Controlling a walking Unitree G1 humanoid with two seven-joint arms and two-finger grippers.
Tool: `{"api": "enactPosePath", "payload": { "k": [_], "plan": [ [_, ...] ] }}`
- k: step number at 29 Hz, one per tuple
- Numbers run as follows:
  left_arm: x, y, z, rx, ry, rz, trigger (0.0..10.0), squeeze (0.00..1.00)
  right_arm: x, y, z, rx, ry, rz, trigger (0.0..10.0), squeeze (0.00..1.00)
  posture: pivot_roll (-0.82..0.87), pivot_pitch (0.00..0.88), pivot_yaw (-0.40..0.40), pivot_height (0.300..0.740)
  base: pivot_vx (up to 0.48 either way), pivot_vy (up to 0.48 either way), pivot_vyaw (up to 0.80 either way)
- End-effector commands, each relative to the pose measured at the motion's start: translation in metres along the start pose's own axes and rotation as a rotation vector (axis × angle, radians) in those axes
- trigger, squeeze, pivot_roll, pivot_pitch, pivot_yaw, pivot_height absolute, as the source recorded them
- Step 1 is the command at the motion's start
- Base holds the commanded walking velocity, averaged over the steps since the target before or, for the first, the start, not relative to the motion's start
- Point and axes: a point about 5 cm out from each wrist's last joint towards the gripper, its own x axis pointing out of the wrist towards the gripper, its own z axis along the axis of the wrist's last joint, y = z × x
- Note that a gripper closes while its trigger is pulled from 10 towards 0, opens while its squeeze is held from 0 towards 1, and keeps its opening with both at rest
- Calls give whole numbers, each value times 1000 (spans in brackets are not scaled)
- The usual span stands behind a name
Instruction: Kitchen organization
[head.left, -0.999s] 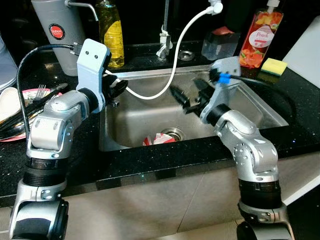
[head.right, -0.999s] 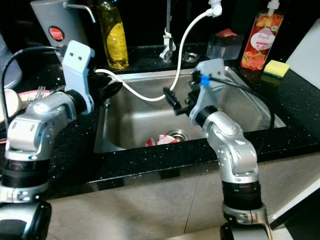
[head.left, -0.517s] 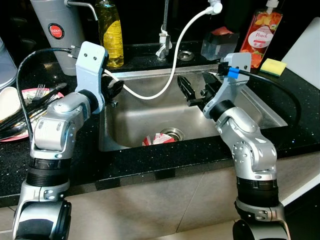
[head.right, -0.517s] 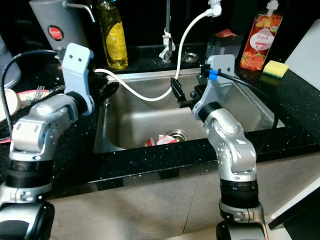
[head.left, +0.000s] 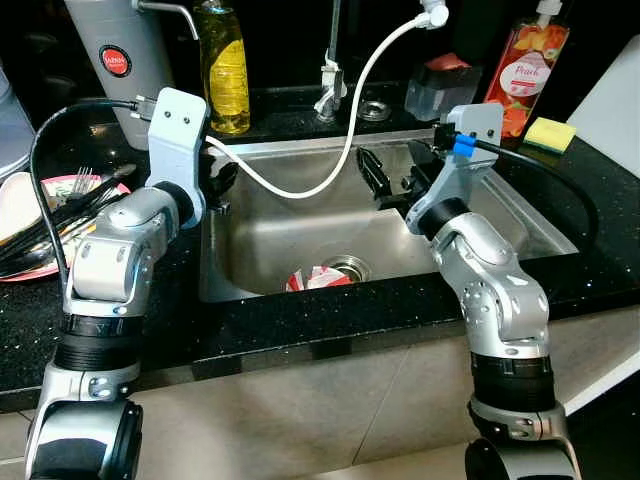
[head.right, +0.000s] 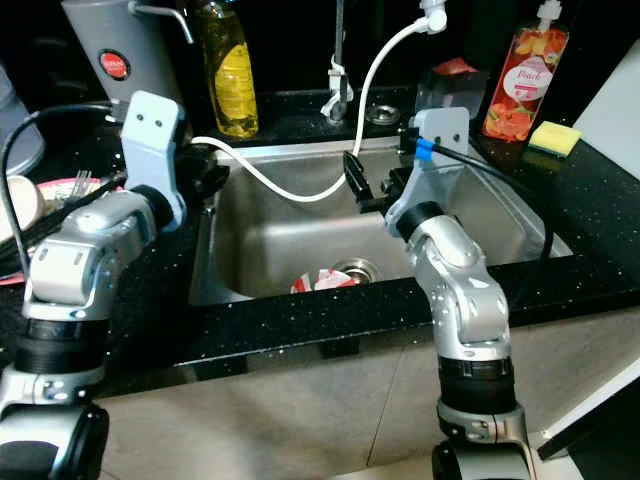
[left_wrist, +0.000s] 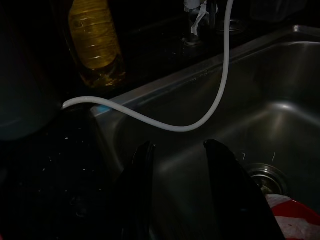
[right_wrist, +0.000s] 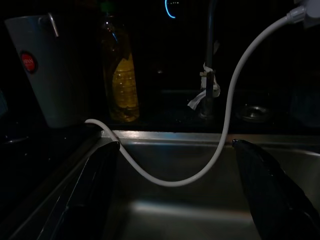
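Observation:
A steel sink (head.left: 500, 215) lies in the black counter, with a red-and-white dish (head.left: 312, 279) beside its drain. A white hose (head.left: 345, 160) hangs from the spray head and loops over the sink's left rim. My left gripper (head.left: 220, 177) hovers at that left rim by the hose; in the left wrist view its fingers (left_wrist: 222, 170) stand open and hold nothing. My right gripper (head.left: 392, 172) is raised over the middle of the sink, pointing at the back. Its fingers (right_wrist: 97, 185) are spread wide and open, with nothing between them.
On the left counter a pink plate (head.left: 60, 188) holds a fork and dark utensils. A grey canister (head.left: 112, 60) and a yellow bottle (head.left: 224, 66) stand behind the left rim. The faucet (head.left: 330, 75), a clear box (head.left: 445, 88), a peach soap bottle (head.left: 520, 62) and a yellow sponge (head.left: 547, 132) line the back.
My right gripper rose slightly and swung toward the back, then held almost still. The left gripper stayed at the left rim.

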Motion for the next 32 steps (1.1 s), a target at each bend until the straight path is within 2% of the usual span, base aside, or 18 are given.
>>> {"api": "enactPosePath", "payload": {
  "k": [1,10,18,19,24,32],
  "plan": [
    [2,-2,-1,12,6,-9,10000,0,3,3,0,-7,-3,13,10000,0,56,0,1,740,0,0,0],
    [1,-11,-1,-2,-4,-74,10000,0,5,1,-1,-43,-5,-1,10000,0,58,0,3,740,0,0,0],
    [4,-14,-2,-12,-8,-64,10000,0,8,0,-2,-72,-6,-16,10000,0,61,0,-1,740,0,0,0],
    [4,-14,-2,9,-7,-49,10000,0,8,0,-2,-71,-9,-19,10000,0,61,0,-1,740,0,0,0],
    [6,-8,-5,-3,-2,20,10000,0,9,-2,-2,-74,-11,-29,10000,0,60,0,-2,740,0,0,0],
    [5,1,-11,-10,35,60,10000,0,11,-4,-1,-82,-18,-38,10000,0,66,0,-8,740,0,0,0]
  ]
}}
